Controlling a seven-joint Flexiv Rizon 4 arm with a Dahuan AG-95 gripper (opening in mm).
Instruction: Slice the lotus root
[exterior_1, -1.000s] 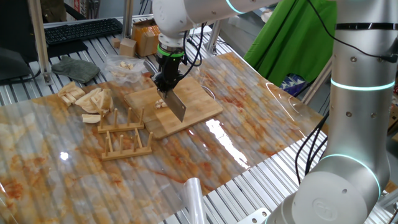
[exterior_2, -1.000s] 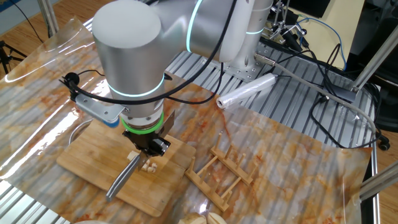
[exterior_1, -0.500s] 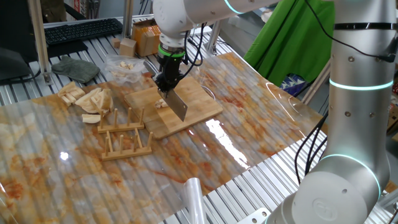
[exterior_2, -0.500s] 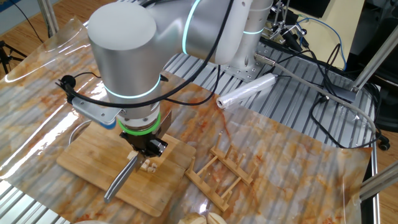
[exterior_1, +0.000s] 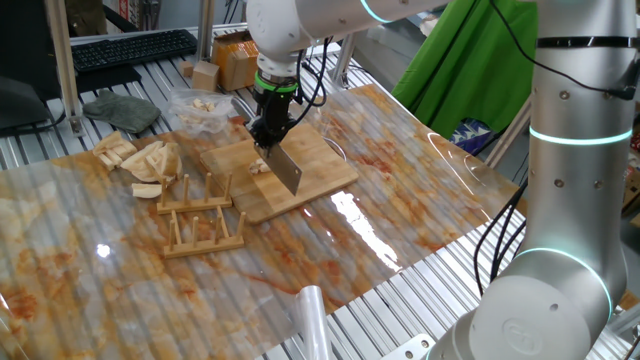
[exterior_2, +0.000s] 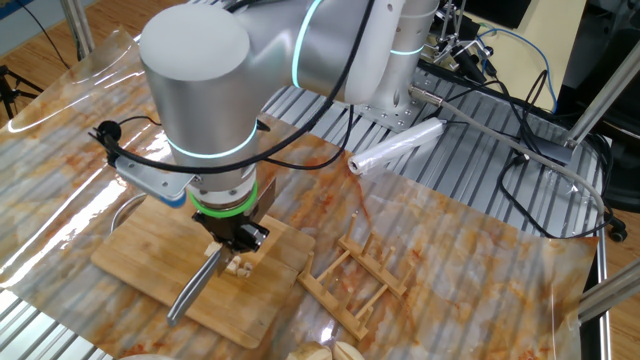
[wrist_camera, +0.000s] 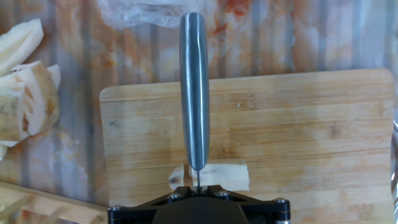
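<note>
Gripper (exterior_1: 268, 130): pointed straight down, clamped tight on the knife (wrist_camera: 194, 93).
Knife: blade set across the lotus root (wrist_camera: 210, 177).
Lotus root: small pale chunk near the bamboo board's (wrist_camera: 311, 137) near-left part, long axis running left-right, crosswise to the blade.
Handling: likely light, stiff and crisp, prone to skid; best steadied at its ends.
Surroundings: tan slices (wrist_camera: 25, 93) lay left, off the board.

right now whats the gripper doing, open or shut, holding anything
Gripper: shut on the steel-handled cleaver knife, blade down on the pale lotus root piece lying on the bamboo cutting board.
</note>
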